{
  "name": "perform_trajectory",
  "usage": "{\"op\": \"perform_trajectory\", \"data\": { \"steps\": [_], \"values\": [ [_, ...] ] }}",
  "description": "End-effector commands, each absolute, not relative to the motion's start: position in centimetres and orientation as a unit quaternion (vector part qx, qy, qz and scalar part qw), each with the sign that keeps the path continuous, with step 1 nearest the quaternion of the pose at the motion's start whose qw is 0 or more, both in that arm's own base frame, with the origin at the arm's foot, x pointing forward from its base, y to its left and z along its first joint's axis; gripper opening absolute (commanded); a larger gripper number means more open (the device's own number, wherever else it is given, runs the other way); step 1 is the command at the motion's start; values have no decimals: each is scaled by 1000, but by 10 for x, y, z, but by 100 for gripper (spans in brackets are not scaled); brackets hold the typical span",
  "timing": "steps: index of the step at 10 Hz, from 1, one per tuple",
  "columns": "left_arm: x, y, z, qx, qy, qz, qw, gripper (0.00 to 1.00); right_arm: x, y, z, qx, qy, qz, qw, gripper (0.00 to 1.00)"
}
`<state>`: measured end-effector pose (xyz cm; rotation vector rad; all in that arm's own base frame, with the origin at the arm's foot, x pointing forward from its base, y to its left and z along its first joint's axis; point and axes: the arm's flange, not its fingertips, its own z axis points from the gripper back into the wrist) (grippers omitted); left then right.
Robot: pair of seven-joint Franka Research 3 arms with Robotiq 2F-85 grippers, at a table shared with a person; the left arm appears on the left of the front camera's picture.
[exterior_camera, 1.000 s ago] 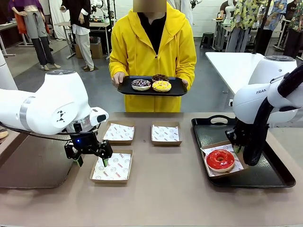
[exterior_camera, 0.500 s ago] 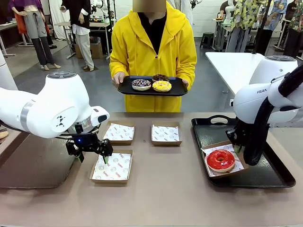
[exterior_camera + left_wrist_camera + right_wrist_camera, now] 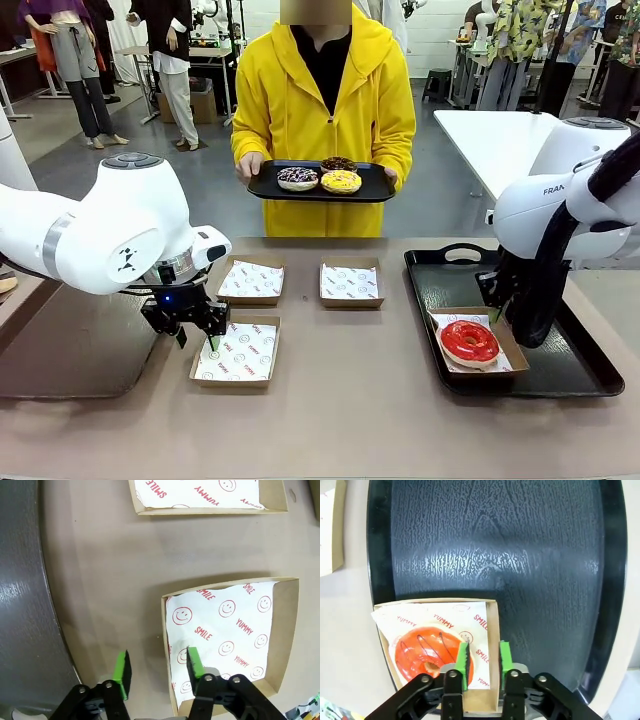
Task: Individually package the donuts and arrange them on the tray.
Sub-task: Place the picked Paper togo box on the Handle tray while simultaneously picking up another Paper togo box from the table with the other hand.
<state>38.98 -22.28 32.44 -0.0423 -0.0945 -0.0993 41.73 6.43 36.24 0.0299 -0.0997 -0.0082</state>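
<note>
Left gripper [image 3: 156, 659], half-open and empty, straddles the near empty box [image 3: 220, 625] side wall; right gripper [image 3: 484, 649], slightly parted, straddles the tray box [image 3: 493, 625] holding the red donut [image 3: 417, 652].

My left hand [image 3: 157, 661], fingers apart, straddles the near box's [image 3: 279, 630] side wall: one finger outside over bare tabletop [image 3: 100, 580], one inside over the paper. The far-left box [image 3: 250, 300] and far-middle box [image 3: 351, 304] stand beyond, an open lane between them. My right hand [image 3: 482, 652] straddles the donut box [image 3: 492, 615] wall, fingers apart, with the red donut [image 3: 427, 652] just beside one finger. The tray [image 3: 495, 545] floor beyond is bare. An open strip of tabletop parts boxes from tray.
</note>
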Motion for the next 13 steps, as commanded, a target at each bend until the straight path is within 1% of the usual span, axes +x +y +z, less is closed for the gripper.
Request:
{"op": "perform_trajectory", "data": {
  "steps": [1,2,3,4,9,10,11,13],
  "values": [
    [391,-228,320,-14,-58,-33,998,18,417,62,361,30,-53,4,998,100],
    [391,-228,320,-13,-56,-33,998,9,417,61,361,30,-53,2,998,84],
    [391,-227,321,-13,-56,-33,998,0,416,61,361,30,-52,2,998,93],
    [391,-227,322,-14,-56,-33,998,0,416,61,362,30,-52,2,998,100],
    [391,-227,325,-16,-53,-38,998,0,409,53,369,41,-60,-9,997,100],
    [391,-226,332,-7,-39,-26,999,0,403,48,379,60,-67,-31,995,100],
    [391,-223,349,-13,-33,-16,999,0,392,36,402,122,-59,-65,989,100],
    [393,-213,392,-30,-59,-1,998,0,360,-22,458,252,-82,-125,956,100]
  ]
}}
